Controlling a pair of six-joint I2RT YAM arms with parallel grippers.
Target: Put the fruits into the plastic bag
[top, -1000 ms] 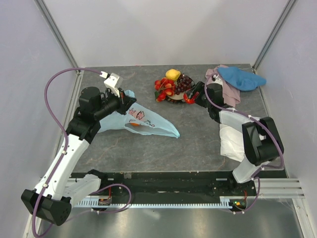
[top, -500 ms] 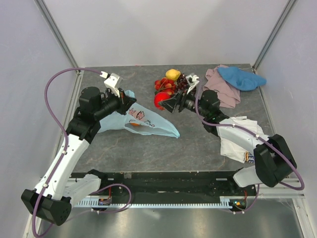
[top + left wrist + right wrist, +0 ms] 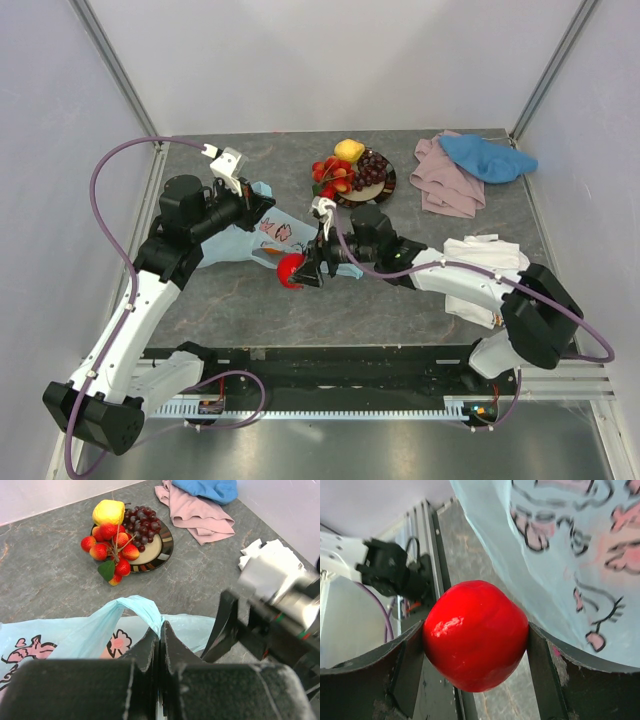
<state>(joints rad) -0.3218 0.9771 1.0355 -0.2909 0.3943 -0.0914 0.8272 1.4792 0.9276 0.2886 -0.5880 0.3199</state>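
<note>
Mostly undone, by judgement: held red apple point(image 3: 475, 632) clamped between right gripper point(image 3: 297, 271) jaws, just beside plastic bag point(image 3: 235, 245) near edge. Pinched bag handle point(image 3: 142, 607) with left gripper point(image 3: 159, 642), jaws together on it. Saw lemon point(image 3: 108, 512), grapes point(image 3: 142, 525), strawberries point(image 3: 107, 547) on plate point(image 3: 167, 550). Next, likely needed bag mouth found before release.

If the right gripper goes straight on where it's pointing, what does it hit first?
Probably the table beside the plastic bag's near edge, with the held red apple touching first; depth is unclear.
</note>
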